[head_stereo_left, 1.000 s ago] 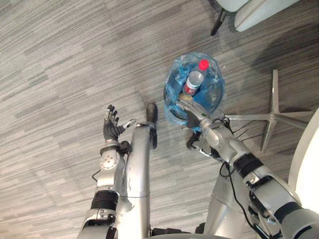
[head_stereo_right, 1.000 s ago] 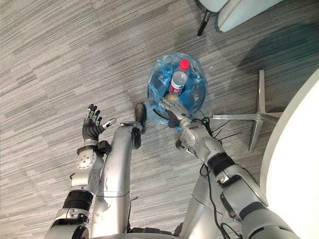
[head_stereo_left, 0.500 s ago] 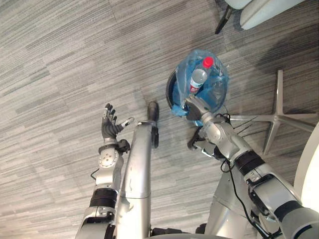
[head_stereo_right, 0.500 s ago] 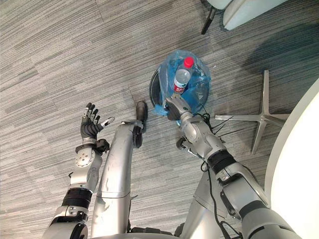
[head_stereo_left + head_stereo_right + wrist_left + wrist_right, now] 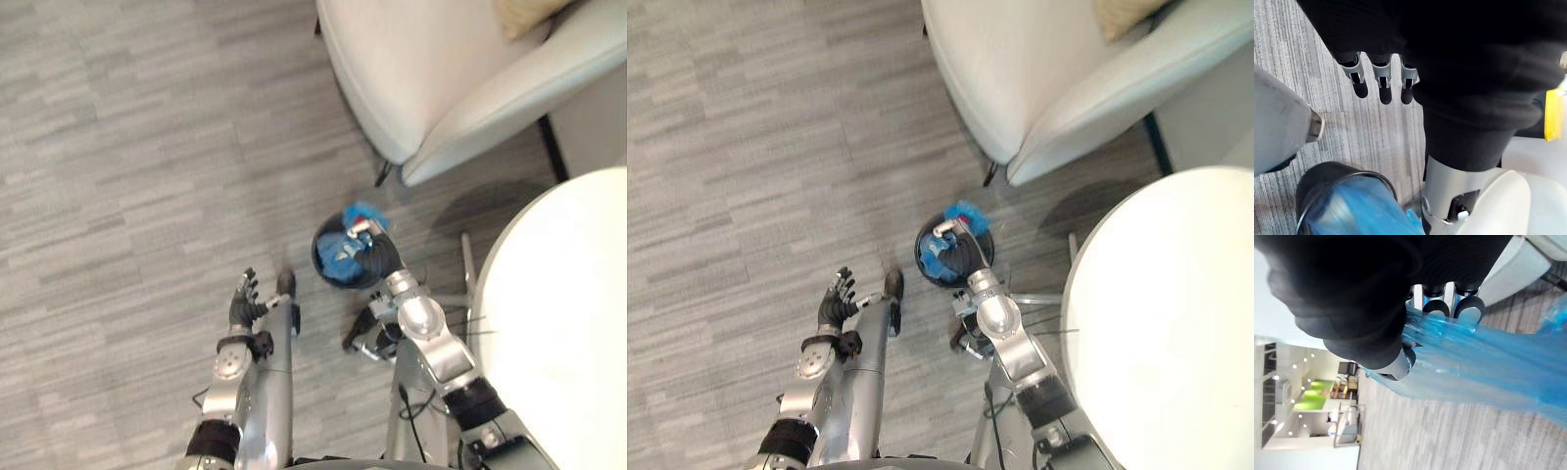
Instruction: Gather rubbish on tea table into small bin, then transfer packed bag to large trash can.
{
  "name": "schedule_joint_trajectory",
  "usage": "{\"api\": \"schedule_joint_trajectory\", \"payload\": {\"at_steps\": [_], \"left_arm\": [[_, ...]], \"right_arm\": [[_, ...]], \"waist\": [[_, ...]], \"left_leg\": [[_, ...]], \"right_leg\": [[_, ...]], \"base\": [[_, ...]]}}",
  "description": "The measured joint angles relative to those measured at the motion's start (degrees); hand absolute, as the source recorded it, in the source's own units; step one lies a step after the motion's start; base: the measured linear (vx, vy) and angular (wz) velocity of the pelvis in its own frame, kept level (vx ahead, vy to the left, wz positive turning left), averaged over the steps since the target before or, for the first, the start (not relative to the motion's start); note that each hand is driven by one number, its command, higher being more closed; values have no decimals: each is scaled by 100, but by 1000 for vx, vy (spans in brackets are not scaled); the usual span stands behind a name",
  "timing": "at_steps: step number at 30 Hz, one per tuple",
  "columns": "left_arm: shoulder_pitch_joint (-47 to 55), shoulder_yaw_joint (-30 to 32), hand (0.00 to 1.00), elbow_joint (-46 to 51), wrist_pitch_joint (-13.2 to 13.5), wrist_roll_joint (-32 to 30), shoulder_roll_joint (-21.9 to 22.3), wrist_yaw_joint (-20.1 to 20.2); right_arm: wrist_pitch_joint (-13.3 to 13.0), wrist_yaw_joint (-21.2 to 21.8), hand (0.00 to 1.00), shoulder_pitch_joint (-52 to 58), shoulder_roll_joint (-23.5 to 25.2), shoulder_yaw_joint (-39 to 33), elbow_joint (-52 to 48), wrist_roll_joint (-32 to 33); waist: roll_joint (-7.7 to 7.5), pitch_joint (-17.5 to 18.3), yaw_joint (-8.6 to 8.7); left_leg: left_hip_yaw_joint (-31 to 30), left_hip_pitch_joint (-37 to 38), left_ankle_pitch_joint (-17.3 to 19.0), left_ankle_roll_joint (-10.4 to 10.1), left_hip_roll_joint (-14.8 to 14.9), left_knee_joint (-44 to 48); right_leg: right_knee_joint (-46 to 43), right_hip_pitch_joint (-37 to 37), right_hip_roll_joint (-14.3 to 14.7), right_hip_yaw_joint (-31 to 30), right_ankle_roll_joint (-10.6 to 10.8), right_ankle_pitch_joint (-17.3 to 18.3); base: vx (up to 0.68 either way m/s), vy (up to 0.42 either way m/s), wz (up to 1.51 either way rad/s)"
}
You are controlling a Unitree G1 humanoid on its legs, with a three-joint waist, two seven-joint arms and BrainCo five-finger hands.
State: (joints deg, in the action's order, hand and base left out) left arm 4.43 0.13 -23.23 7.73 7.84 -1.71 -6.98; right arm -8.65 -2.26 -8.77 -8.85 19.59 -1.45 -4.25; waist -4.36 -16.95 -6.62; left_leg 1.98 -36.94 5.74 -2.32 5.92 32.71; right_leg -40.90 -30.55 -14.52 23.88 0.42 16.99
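The small black bin [image 5: 328, 259] stands on the carpet beside the white tea table [image 5: 558, 323], lined with a blue plastic bag [image 5: 345, 266]. My right hand [image 5: 373, 257] reaches down over the bin and is shut on the bunched top of the bag. In the right wrist view the blue film [image 5: 1488, 367] runs taut out from under the curled fingers [image 5: 1449, 303]. Left of the bin, my left hand [image 5: 242, 305] hangs open and empty above the floor. Its wrist view looks past straight fingers [image 5: 1382, 81] to the bin [image 5: 1327, 176] and bag [image 5: 1359, 210].
A pale armchair [image 5: 431, 69] on dark legs stands just beyond the bin. The round table top fills the right side, with its metal foot [image 5: 465, 284] next to the bin. Grey carpet [image 5: 127, 176] stretches out to the left.
The whole picture has shifted, so the camera has moved and now takes in the armchair and table. My right hand has curled shut on the bag's top, and the bag's mouth is gathered.
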Motion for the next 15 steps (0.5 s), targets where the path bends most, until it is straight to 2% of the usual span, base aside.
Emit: {"api": "schedule_joint_trajectory", "payload": {"at_steps": [2,6,8,9,10,11,12,14,15], "left_arm": [[172,-48,0,-371,7,-58,-32,78],[355,-59,0,-891,4,-234,-246,124],[330,-56,0,-928,2,-310,-313,197],[327,-41,0,-940,2,-362,-360,202],[325,-14,0,-954,5,-403,-362,206],[314,36,0,-942,4,-466,-406,207],[366,59,0,-811,4,-534,-441,206],[484,196,0,-483,4,-584,-446,191],[606,215,0,-145,8,-600,-423,176]], "right_arm": [[-84,140,100,165,44,133,-33,23],[-172,378,100,178,57,399,98,14],[-196,383,100,169,62,359,189,12],[-195,387,100,200,21,324,300,8],[-189,389,100,215,-15,317,313,-1],[-191,386,100,313,-25,275,300,-24],[-201,386,100,401,-12,249,248,-42],[-216,386,100,419,23,230,213,-43],[-220,383,100,326,49,218,209,-48]], "waist": [[3,294,38],[12,586,123],[12,588,167],[31,602,212],[63,609,255],[9,627,288],[-14,649,266],[-60,702,233],[-47,767,169]], "left_leg": [[171,813,-46,37,3,-535],[429,1729,-139,26,106,-1206],[431,1872,-153,48,81,-1222],[373,1991,-219,141,84,-1363],[329,2092,-242,170,111,-1501],[199,2233,-370,180,11,-1629],[21,2309,-422,164,-97,-1672],[-162,2249,-497,116,-247,-1618],[-316,2112,-616,49,-302,-1598]], "right_leg": [[755,766,157,-62,111,-253],[1973,1686,551,-306,159,-858],[1882,1740,541,-465,206,-957],[1949,1869,642,-628,351,-1059],[1760,1932,642,-742,365,-932],[716,1952,540,-1032,395,-573],[66,2154,550,-1362,561,-442],[-100,2445,609,-1741,578,-400],[259,2573,773,-1958,612,-177]], "base": [[216,29,-26],[172,90,-45],[40,74,-12],[-21,42,12],[-36,32,48],[-26,-10,78],[-22,-21,86],[-97,-122,71],[-222,-150,56]]}}
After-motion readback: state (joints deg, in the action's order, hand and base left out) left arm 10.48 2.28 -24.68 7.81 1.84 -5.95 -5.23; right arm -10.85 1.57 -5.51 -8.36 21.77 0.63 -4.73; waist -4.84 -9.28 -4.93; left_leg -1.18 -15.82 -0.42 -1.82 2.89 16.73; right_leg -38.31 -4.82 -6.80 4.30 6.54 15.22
